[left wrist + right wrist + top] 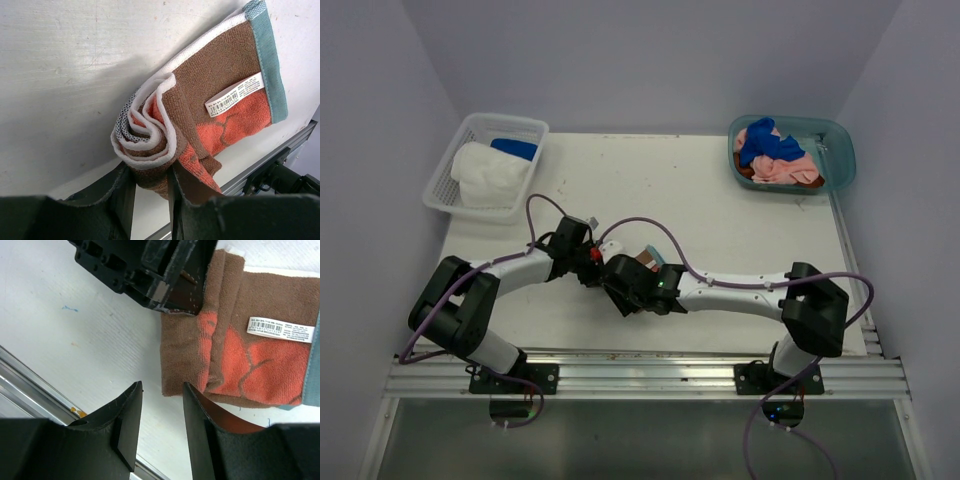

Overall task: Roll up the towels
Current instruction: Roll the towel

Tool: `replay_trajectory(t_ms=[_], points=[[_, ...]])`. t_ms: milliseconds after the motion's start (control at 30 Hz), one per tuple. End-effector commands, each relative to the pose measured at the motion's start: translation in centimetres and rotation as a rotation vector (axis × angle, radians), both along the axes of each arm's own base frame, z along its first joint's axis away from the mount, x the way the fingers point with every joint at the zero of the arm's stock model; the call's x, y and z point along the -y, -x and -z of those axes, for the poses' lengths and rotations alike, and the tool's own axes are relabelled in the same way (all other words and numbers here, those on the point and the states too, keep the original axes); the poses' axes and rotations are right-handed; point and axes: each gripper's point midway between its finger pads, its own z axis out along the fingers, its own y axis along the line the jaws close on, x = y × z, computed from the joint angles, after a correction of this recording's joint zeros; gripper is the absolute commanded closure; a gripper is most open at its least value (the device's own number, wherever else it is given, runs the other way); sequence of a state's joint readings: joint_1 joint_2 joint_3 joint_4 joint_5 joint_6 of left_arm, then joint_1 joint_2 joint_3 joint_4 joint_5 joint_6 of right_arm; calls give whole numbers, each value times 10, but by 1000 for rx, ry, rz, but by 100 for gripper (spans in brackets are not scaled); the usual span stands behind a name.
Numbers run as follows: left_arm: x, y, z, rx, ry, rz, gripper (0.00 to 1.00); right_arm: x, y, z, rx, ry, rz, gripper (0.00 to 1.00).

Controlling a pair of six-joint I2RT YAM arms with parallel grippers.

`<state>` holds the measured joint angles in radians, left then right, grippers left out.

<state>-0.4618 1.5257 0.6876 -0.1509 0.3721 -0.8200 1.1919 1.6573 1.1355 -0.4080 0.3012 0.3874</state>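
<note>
— left claw point(150, 172), how does it stand?
— clamped on the rolled end of the brown towel point(220, 80). its two fingers point(122, 195) press the coil from either side, and the spiral of brown and white layers faces the wrist camera.
— and the rest of that towel?
— it spreads out on the worktop point(60, 75), orange pattern showing, with a teal hem point(270, 65) along the far end and a white barcode label point(235, 95) just beside it.
— right claw point(161, 395)?
— apart, with the towel's brown corner showing in the gap. it hangs low just beside the towel's near edge, one finger point(197, 415) next to the brown corner; whether it touches, i cannot tell.
— where on the worktop is all this?
— in the middle, near the front edge, with the two claws close together in the top view.
— other towels?
— a white towel point(485, 175) and a blue towel point(515, 148) sit in the white mesh basket point(440, 190) at the far left corner. a pink towel point(785, 168) and a second blue towel point(758, 140) are heaped in the teal tub point(842, 150) at the far right, well apart from both arms.
</note>
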Motion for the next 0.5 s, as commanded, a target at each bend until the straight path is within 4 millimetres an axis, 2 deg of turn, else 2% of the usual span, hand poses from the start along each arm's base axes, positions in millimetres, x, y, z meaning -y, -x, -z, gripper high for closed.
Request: replay_trajectory(t_ms=[0,133,467], points=[[-2,-4,0,2,-35,-12,68,-15,-1,-6,24,-34,-55,58],[-3,-3,-1,3,-35,-13,68,-15,-3,4,25,-16,-49,57],[-2,-3,-6,8,-30,-11,69,11,-22,33,81,154,53,53]])
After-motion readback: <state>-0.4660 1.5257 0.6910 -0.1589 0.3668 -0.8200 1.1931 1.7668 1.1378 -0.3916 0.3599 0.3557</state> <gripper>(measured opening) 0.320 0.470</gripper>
